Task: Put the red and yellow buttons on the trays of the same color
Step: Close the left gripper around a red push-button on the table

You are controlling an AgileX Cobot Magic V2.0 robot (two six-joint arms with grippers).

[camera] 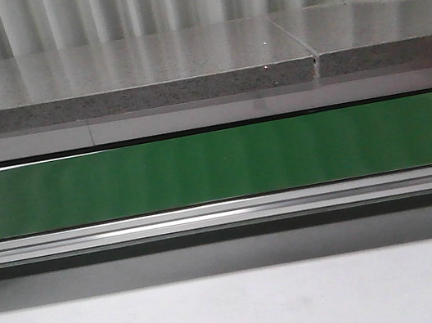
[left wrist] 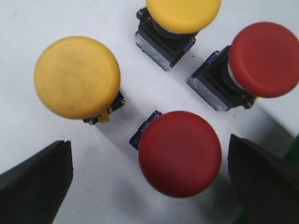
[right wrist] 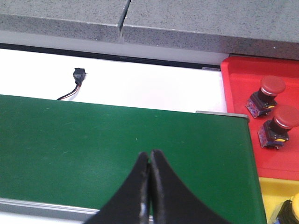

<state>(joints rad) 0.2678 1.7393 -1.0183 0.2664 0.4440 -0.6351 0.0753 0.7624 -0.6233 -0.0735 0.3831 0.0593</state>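
In the left wrist view my left gripper (left wrist: 150, 182) is open above a white surface. A red button (left wrist: 180, 153) stands between its fingers, nearer one finger (left wrist: 264, 182). A second red button (left wrist: 264, 59) and two yellow buttons (left wrist: 77, 77) (left wrist: 183, 14) stand beyond it. In the right wrist view my right gripper (right wrist: 149, 156) is shut and empty over the green belt (right wrist: 93, 144). A red tray (right wrist: 243, 116) holds two red buttons (right wrist: 272, 86) (right wrist: 286, 117). A yellow tray (right wrist: 273, 191) with part of a yellow button (right wrist: 293, 207) lies beside it. Neither gripper shows in the front view.
The green conveyor belt (camera: 217, 165) runs across the front view with a metal rail (camera: 224, 212) in front and a grey stone ledge (camera: 131, 97) behind. A small black connector with a cable (right wrist: 78, 77) lies on the white strip behind the belt.
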